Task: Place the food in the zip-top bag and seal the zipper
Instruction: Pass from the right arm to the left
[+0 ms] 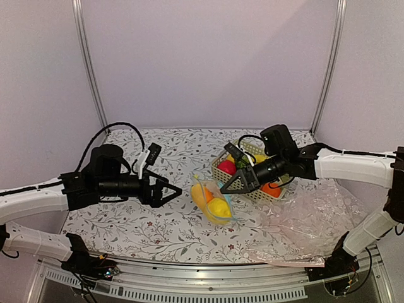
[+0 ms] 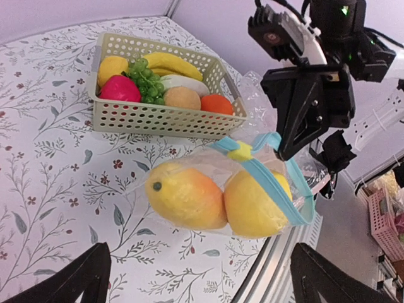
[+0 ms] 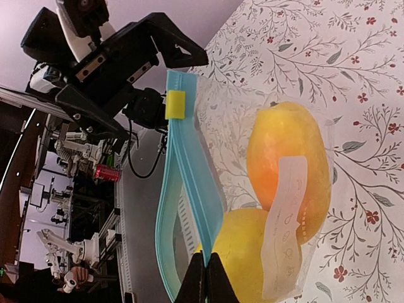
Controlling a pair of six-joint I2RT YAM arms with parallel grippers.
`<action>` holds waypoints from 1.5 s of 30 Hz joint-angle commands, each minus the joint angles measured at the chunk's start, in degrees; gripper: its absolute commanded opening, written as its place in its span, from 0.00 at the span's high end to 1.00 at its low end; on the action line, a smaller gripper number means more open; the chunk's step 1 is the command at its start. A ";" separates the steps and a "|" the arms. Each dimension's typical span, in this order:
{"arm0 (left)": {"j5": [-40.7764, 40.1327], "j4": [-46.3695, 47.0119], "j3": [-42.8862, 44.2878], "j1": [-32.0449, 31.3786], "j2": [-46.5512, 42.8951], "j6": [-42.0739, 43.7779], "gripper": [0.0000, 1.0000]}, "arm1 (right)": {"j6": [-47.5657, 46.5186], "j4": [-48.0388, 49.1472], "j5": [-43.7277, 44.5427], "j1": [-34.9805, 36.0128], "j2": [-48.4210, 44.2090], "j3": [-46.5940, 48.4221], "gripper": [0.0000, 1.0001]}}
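Hanging from the right gripper above the flower-patterned table (image 2: 44, 158), the zip-top bag (image 2: 189, 165) is pictured between the two grippers and just in front of the basket (image 2: 164, 120) of toy fruit. The food is already inside it: a rounded yellow fruit (image 2: 255, 205) and a longer orange-yellow fruit (image 2: 186, 196), pressed side by side. The zipper (image 2: 271, 183) is shown with its two blue strips bowed apart, so the mouth is judged not yet sealed. A yellow slider (image 2: 240, 151) is parked at the end farthest from the right gripper (image 3: 205, 262).

The film is expected to be limp and slippery, liable to crumple under a pinch. The fruits look light, and may roll if the bag is tugged. The blue strip is judged the stiffer part and the better place to be gripped: one end pinned, the slider or the strips pressed along from there.

The left gripper (image 1: 172, 191) is held wide apart, short of the bag, with nothing between its fingers. The right gripper's fingers are closed tight at the bag's mouth edge, over the yellow fruit. The bag's edge is pinched between them.
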 commanded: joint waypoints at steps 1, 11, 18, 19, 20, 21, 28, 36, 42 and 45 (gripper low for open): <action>4.67 10.62 -8.17 0.46 -2.29 8.68 0.01 | -4.15 -5.56 -7.85 -0.13 2.54 1.45 1.00; 6.75 21.68 -13.74 -1.01 3.00 9.70 0.09 | -10.48 -12.82 -8.70 0.49 6.73 0.69 1.00; 6.54 21.61 -10.06 -1.62 9.58 15.42 0.21 | -13.60 -15.40 -9.19 0.54 9.12 1.71 1.00; 6.51 21.55 -9.41 -1.69 10.58 16.43 0.22 | -13.73 -15.48 -9.14 0.53 9.23 1.89 1.00; 6.43 21.69 -8.90 -1.78 11.57 17.18 0.22 | -13.89 -15.52 -9.20 0.49 9.29 1.96 1.00; 6.34 21.84 -8.40 -1.80 12.39 17.90 0.23 | -14.13 -15.62 -9.21 0.54 9.36 2.07 1.00; 8.75 22.67 -5.43 -1.80 17.88 21.60 0.39 | -14.52 -15.98 -9.73 0.56 9.91 2.59 1.00; 15.35 25.12 -4.41 -2.52 20.83 22.05 0.48 | -14.56 -16.00 -10.42 0.39 9.95 2.89 1.00; 16.60 25.49 -4.82 -3.96 21.96 22.13 0.38 | -14.56 -16.00 -11.35 0.19 9.91 3.21 1.00; 16.62 25.61 -4.71 -4.87 22.51 22.34 0.32 | -14.52 -16.04 -11.70 -0.07 9.98 3.29 1.00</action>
